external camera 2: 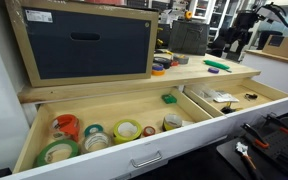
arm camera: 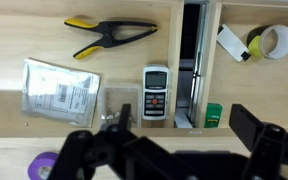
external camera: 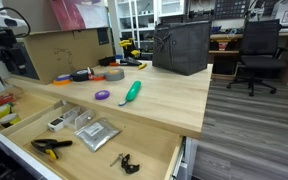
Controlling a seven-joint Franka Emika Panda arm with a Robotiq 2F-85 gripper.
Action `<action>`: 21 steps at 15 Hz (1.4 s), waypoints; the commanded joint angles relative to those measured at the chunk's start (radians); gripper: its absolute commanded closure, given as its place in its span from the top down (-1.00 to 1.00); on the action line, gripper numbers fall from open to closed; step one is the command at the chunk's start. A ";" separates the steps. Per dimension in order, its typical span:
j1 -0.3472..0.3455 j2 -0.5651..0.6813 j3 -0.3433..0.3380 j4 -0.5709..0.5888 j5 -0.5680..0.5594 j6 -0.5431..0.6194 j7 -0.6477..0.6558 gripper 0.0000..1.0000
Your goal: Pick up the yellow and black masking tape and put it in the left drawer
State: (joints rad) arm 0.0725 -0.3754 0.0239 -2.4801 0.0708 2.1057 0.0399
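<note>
Two pulled-out drawers under a light-wood desk top (external camera: 164,100), with one black robot arm (external camera: 6,30) standing at the edge of an exterior view. Gripper (arm camera: 174,152): black, two-fingered, along the lower edge of the wrist view, fingers spread wide with nothing between them; the drawers and the desk top's front edge lie below it. Yellow and black masking tape (external camera: 132,62): small yellow-and-black object lying on the desk top near the black fabric bag (external camera: 181,47); too small for its shape to be read clearly. Left drawer (arm camera: 269,95): shallow, light wood with pale plywood sides, open, only partly in the wrist view. It holds a pale yellowish tape roll (arm camera: 271,42) and a small green block (arm camera: 214,116) beside the dividing wall; an exterior view shows further rolls in it, among them an orange roll (external camera 2: 66,126) and a green-rimmed roll (external camera 2: 56,152). Wider light-wood drawer (external camera: 154,150): open, holding a yellow and black spring clamp (arm camera: 109,35), a silver foil pouch (arm camera: 59,90), a grey handheld digital gauge (arm camera: 156,90) and a small black screw clamp. Desk top also carries a small purple tape roll (external camera: 102,95), a green-handled tool (external camera: 131,92), a flat orange roll (external camera: 62,79) and a grey tape roll (external camera: 112,73).
</note>
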 commanded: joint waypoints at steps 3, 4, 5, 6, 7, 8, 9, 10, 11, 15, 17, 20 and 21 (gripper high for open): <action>-0.079 0.093 -0.042 0.111 -0.082 -0.018 -0.021 1.00; -0.089 0.112 -0.049 0.132 -0.089 -0.013 -0.015 1.00; -0.095 0.137 -0.056 0.163 -0.082 -0.022 -0.008 1.00; -0.099 0.161 -0.061 0.194 -0.074 -0.038 -0.003 1.00; -0.100 0.185 -0.062 0.228 -0.061 -0.052 0.005 1.00; -0.099 0.208 -0.063 0.261 -0.050 -0.064 0.012 1.00; -0.097 0.228 -0.063 0.292 -0.040 -0.078 0.015 1.00; -0.094 0.250 -0.060 0.331 -0.030 -0.102 0.019 1.00; -0.093 0.270 -0.058 0.367 -0.021 -0.126 0.022 1.00; -0.080 0.343 -0.042 0.526 0.009 -0.260 0.023 1.00; -0.074 0.365 -0.030 0.585 0.006 -0.306 0.010 1.00; -0.065 0.389 -0.016 0.650 -0.036 -0.356 -0.005 1.00; -0.064 0.395 -0.013 0.668 -0.045 -0.367 -0.010 1.00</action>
State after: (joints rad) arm 0.0009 -0.0188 0.0036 -1.8990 0.0550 1.8084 0.0443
